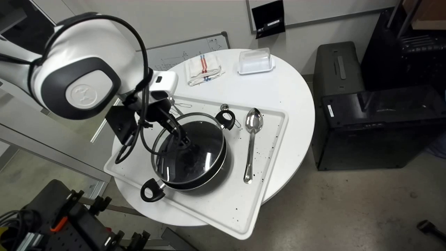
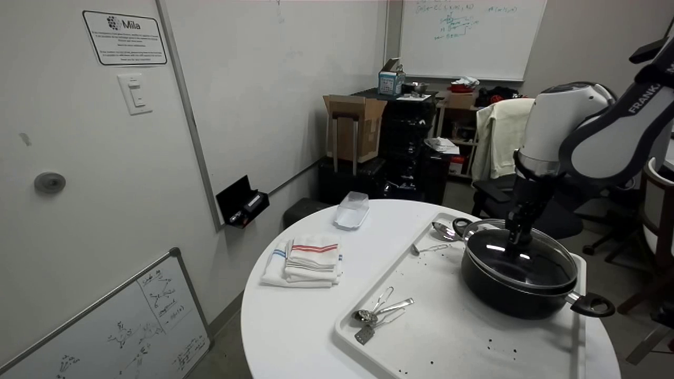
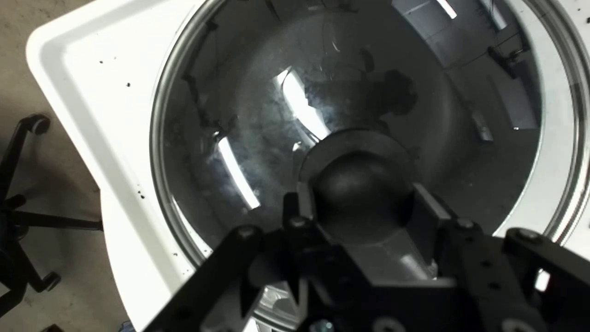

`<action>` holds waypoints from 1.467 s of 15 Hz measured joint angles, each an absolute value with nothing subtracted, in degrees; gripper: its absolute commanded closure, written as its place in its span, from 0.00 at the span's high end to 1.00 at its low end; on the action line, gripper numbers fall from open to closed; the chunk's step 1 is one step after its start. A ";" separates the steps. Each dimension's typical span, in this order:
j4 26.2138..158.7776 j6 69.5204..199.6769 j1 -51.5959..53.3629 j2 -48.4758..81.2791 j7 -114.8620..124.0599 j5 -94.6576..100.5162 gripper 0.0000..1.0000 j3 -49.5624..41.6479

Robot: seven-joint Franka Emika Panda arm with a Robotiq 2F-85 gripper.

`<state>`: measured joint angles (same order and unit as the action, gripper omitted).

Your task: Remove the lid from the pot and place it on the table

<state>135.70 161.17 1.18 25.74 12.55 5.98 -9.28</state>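
While clenching the dark knob (image 3: pixel 362 196) in the gripper (image 3: pixel 366 200), have the glass lid (image 3: pixel 350 101) suspended over the black pot (image 2: pixel 505 298), seemingly just clear of it. Cannot tell whether touching at any spot. Can see the pot on the white tray (image 1: pixel 223 205) in both exterior views, with loop handles (image 1: pixel 158 191) at near left and far right in an exterior view. To the right, on the same tray, can make out a long metal spoon (image 1: pixel 251 146) with its bowl toward the far side. Beyond the tray, on the far part of the round white table (image 1: pixel 296 104), can see folded towels (image 1: pixel 205 68) to the left and a clear-topped dish (image 1: pixel 256 62) to the right. At the near left of the tray, in an exterior view, can see a cluster of small metal utensils (image 2: pixel 368 317).
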 measured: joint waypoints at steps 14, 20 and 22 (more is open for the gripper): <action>136.12 161.00 13.76 23.89 13.90 14.73 0.25 -9.52; 134.54 161.08 21.53 26.01 15.75 19.59 0.25 -9.14; 133.49 161.19 23.76 27.35 15.97 20.68 0.25 -8.87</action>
